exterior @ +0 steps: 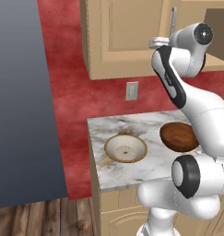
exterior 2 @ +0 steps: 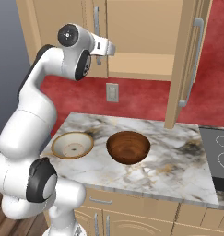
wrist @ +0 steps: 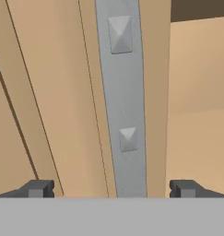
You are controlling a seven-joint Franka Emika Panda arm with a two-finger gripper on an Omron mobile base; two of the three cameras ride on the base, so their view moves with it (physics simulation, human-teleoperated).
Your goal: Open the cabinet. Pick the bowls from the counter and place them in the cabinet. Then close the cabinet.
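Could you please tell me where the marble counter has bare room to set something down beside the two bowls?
The white-grey marble counter is bare between the glossy reddish-brown bowl and the black stovetop. Its left end is crowded by the shallow cream bowl.

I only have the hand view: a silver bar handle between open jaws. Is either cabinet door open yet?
Observer: Yes. The right door stands swung out. The left door, whose handle you see, looks shut.
Operator: Where are the bowls?
Observer: Both sit on the counter. The cream bowl is on the left and the brown bowl is beside it, not touching.
Operator: What is right of the counter?
Observer: A stovetop adjoins it.
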